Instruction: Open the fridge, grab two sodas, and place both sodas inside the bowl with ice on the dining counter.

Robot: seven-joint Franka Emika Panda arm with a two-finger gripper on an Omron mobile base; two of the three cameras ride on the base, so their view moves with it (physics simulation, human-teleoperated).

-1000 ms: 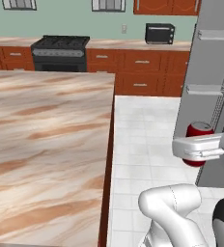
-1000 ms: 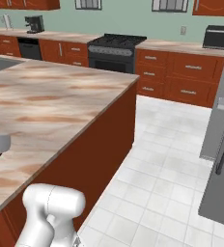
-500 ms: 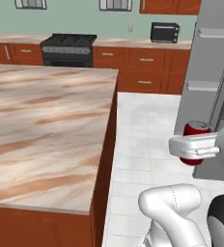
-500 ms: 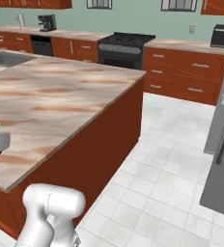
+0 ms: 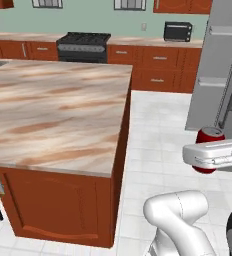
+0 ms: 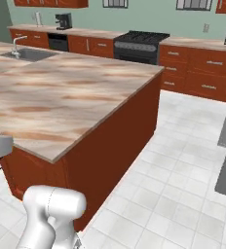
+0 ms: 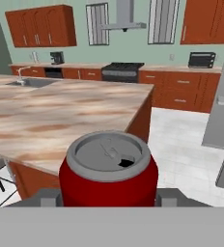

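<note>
**Soda can carried upright beside the dining counter**

In the hand view, a red soda can (image 7: 109, 171) is seen dead centre at the bottom of the frame, upright, its silver top and tab opening plainly shown. Grey finger parts are pressed against its two sides, so the gripper (image 7: 109, 198) is pinching the can.

The left base view offers the side angle: the soda can (image 5: 208, 150) sits at the right edge, partly wrapped by the white gripper (image 5: 213, 156), with white tiled floor (image 5: 158, 150) beneath it. The grey fridge (image 5: 220, 65) is caught in the upper right here, standing behind the can.

In the right base view, just a sliver of red is glimpsed at the far left edge above a white part of the hand; the grip itself cannot be judged from there. A sink (image 6: 29, 53) set into the dining counter (image 6: 71, 97) and a coffee maker (image 6: 63, 21) are picked up in the upper left of that frame.

The dining counter (image 5: 53, 110) is spread across the left of the left base view, its wood base reaching the floor. A black stove (image 5: 83, 46) and a toaster oven (image 5: 177, 31) are lined up along the back wall.
</note>
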